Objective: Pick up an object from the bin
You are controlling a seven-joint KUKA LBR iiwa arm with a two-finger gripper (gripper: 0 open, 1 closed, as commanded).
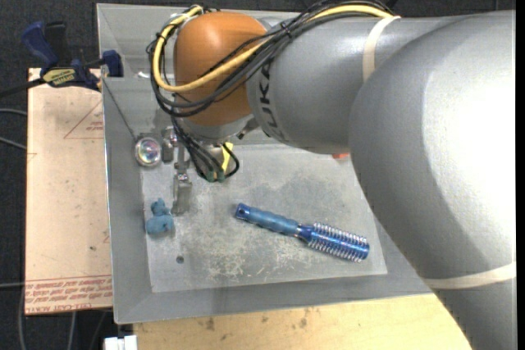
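Count in the bin (271, 273): one blue hairbrush (302, 231), one small blue lump (159, 220), one shiny round thing (148, 150), one small orange-red thing peeking out from under the arm. That's four loose items I can count.

Hard to read: the arm (394, 94) and its orange cover (215, 61) with looped cables block the bin's far-right part and much of its right side, so anything under them I can't see. A yellow-and-black bit (224, 161) sits under the cover; I can't tell if it's robot or a loose thing. The blue lump's shape is unclear, and so is what the shiny thing is.

The jaws hang down below the cover, near the bin's left wall. I can't tell if they are spread or pressed together, and I see nothing pinched in them.

The blue lump lies by the left wall toward the near-left corner, just beside the jaws' tip, on its left and a little nearer; touching or not, I can't tell. The shiny thing is against the left wall, further back. The brush lies along the near edge, well apart, handle toward the jaws.
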